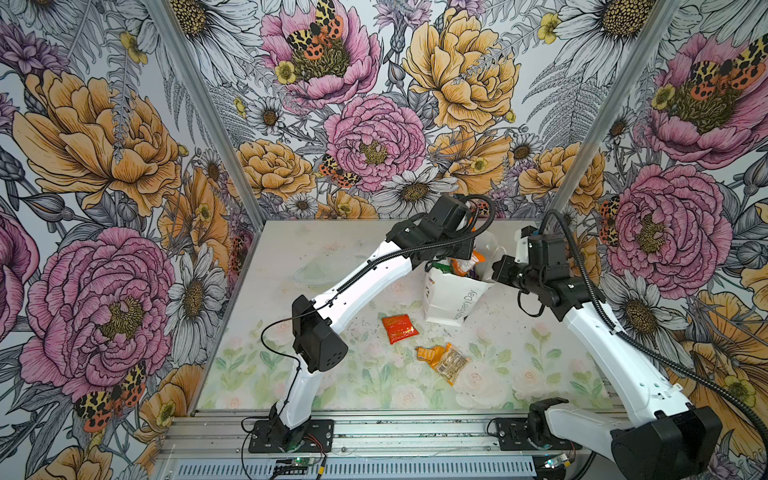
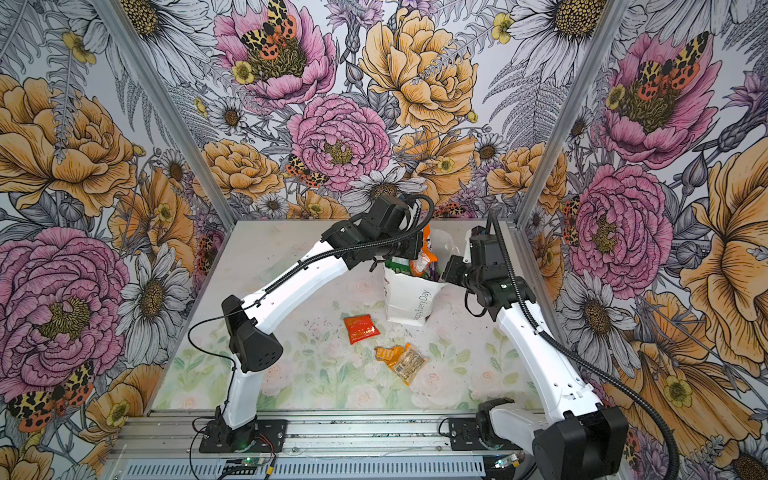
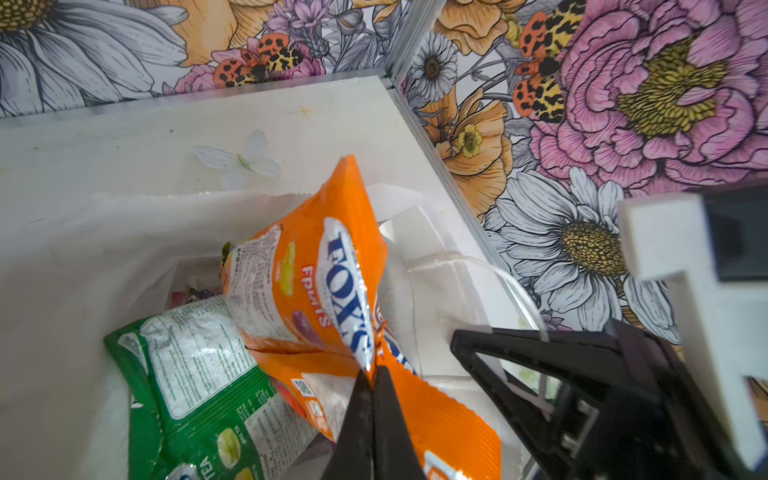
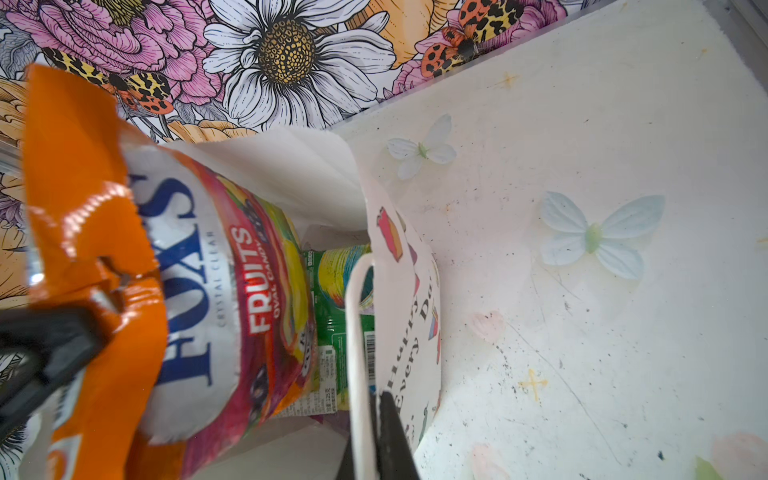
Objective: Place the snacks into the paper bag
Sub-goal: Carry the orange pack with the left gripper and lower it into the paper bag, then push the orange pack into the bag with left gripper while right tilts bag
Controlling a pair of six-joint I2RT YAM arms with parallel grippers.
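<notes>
The white paper bag (image 1: 451, 299) (image 2: 409, 297) stands upright at the back right of the table, lettering to the front. My left gripper (image 3: 372, 372) is shut on an orange-white FOX'S packet (image 3: 316, 270) (image 4: 124, 249), which hangs tilted in the bag's mouth. My right gripper (image 4: 376, 395) is shut on the bag's rim beside a white cord handle (image 4: 353, 332). Inside lies a green packet (image 3: 187, 374) with a purple one (image 3: 195, 295) behind it. On the table in front lie a red-orange packet (image 1: 399, 328), a small orange packet (image 1: 430, 354) and a small clear packet (image 1: 451, 365).
The flowered back wall and right wall (image 1: 665, 187) stand close behind and beside the bag. A metal rail (image 1: 374, 432) with both arm bases runs along the front edge. The left arm's long white link (image 1: 357, 286) crosses above the table's middle.
</notes>
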